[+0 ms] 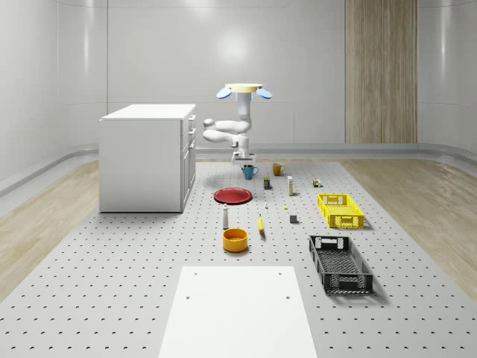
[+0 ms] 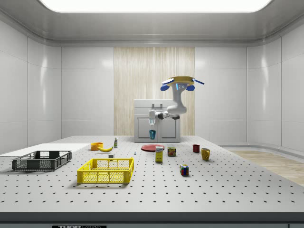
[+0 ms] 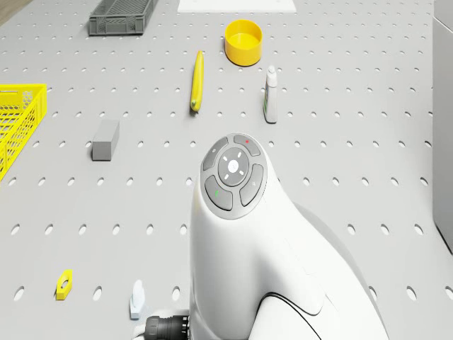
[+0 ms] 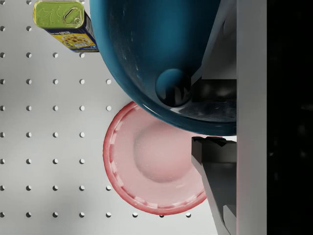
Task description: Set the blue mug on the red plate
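The blue mug (image 1: 249, 171) hangs in the air, held at its rim by my gripper (image 1: 244, 159), which is shut on it. In the side view the mug (image 2: 152, 134) is a short way above the red plate (image 2: 153, 148). The red plate (image 1: 232, 195) lies flat on the perforated table, just in front of the mug in the whole-scene view. In the wrist view the mug (image 4: 161, 54) looms close, the gripper (image 4: 215, 122) clamps its wall, and the plate (image 4: 151, 161) lies below, partly covered by the mug. The drone (image 1: 244, 90) hovers above the table behind the plate.
A white cabinet (image 1: 149, 156) stands at the whole-scene view's left of the plate. A yellow mug (image 1: 277, 168), a green-topped can (image 4: 66, 24), a bottle (image 1: 225, 216), a banana (image 1: 261, 224), an orange bowl (image 1: 235, 239), a yellow crate (image 1: 340, 209) and a black crate (image 1: 340, 262) lie about.
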Available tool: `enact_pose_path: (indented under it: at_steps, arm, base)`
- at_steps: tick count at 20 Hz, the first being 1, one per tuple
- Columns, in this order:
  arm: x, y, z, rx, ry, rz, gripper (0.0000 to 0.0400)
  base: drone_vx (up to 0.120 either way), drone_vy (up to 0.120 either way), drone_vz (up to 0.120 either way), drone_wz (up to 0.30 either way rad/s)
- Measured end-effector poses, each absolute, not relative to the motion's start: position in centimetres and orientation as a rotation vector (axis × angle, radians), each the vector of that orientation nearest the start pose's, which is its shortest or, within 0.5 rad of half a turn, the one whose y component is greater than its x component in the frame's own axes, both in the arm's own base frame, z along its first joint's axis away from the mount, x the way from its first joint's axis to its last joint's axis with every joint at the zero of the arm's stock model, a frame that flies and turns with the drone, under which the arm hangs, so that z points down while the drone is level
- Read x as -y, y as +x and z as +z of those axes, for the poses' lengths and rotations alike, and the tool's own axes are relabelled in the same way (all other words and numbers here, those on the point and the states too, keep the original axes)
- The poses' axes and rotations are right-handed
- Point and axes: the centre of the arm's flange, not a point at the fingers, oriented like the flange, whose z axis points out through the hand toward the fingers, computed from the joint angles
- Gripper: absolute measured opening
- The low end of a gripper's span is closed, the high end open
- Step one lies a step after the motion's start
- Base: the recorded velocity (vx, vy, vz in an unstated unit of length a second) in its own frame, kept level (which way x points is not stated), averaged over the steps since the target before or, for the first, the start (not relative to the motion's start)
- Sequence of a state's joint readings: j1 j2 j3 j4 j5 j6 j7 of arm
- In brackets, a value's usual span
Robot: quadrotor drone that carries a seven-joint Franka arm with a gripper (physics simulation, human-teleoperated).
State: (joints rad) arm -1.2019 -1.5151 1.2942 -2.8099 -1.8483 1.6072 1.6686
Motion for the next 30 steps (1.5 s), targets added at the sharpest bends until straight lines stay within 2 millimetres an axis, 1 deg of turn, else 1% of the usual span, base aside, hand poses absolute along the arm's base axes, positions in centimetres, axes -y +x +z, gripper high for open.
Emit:
enact_pose_path:
  at_steps: [3, 6, 8, 13, 17, 22, 26, 30]
  arm:
    - [-0.8, 32.1, 51.7, 0.002, 0.001, 0.786, 0.01]
    - [-0.8, 32.1, 51.7, 0.002, 0.001, 0.786, 0.01]
    - [-0.8, 32.1, 51.7, 0.002, 0.001, 0.786, 0.01]
    - [-1.0, 32.1, 51.7, 0.002, 0.001, 0.786, 0.01]
    - [-2.3, 32.1, 51.7, 0.002, 0.001, 0.786, 0.01]
    - [-4.5, 32.1, 51.8, 0.002, 0.001, 0.786, 0.01]
    - [-5.8, 32.1, 53.0, 0.002, 0.001, 0.786, 0.01]
    - [-6.4, 32.1, 54.7, 0.002, 0.001, 0.786, 0.01]
  base:
    - [0.107, -0.12, 0.0, 0.0]
    - [0.0, -0.12, 0.0, 0.0]
    - [0.0, -0.1, -0.12, 0.0]
    - [0.0, 0.0, 0.0, 0.0]
    - [0.0, 0.0, 0.0, 0.0]
    - [0.0, 0.0, 0.0, 0.0]
    - [0.0, 0.0, 0.0, 0.0]
    - [0.0, 0.0, 0.0, 0.0]
